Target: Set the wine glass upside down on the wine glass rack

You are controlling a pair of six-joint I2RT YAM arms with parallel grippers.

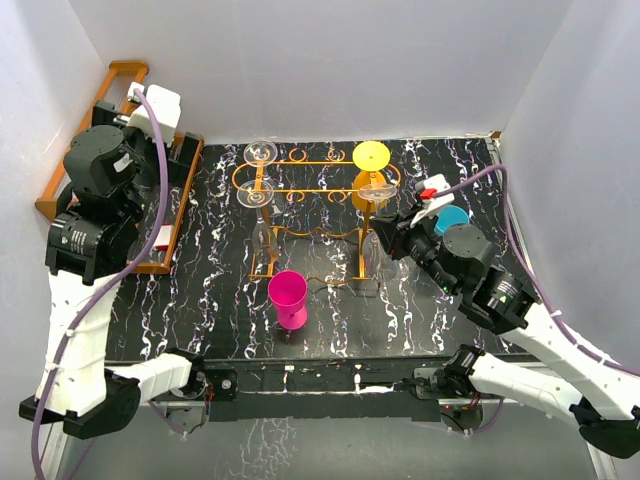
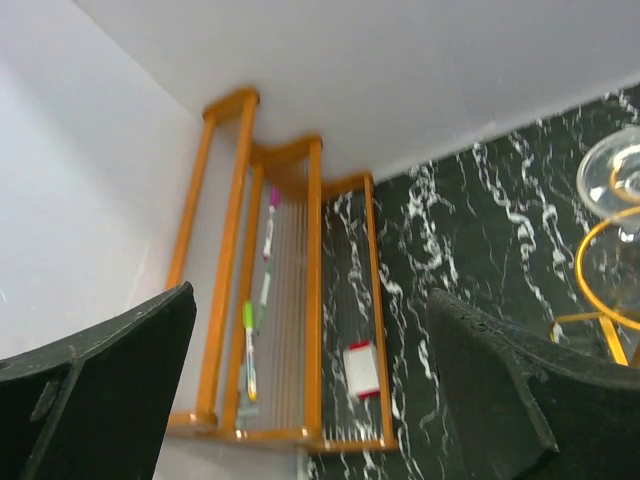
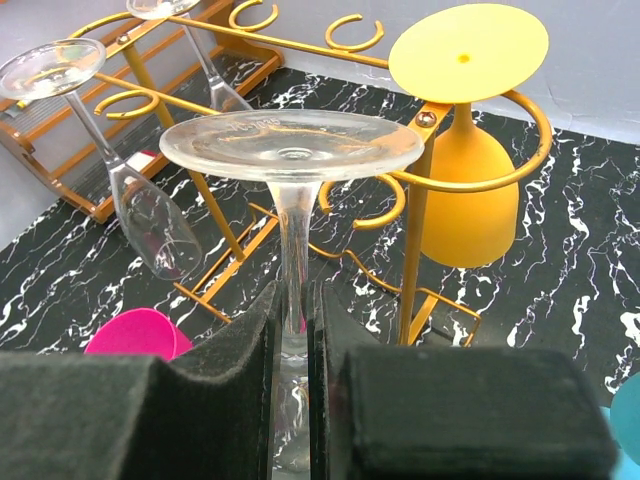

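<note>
We hold the clear wine glass [image 3: 292, 148] inverted, stem vertical, clamped at the stem in the right hand [image 3: 295, 330], with the wine glass rack [image 3: 412, 250] ring slot just beyond it; the left hand [image 2: 310, 400], wide, stands well apart.

The black tabletop [image 1: 220, 300], marbled with white veins, carries an orange-gold wire wine glass rack [image 1: 320, 190] that stands on thin legs at the middle, toward the far side. A pink plastic goblet [image 1: 288, 293] stands near the rack's near edge. To the right lies a teal round object [image 1: 457, 214], partly hidden. A brown wooden stepped rack [image 2: 313, 300] rests along the left edge.
</note>
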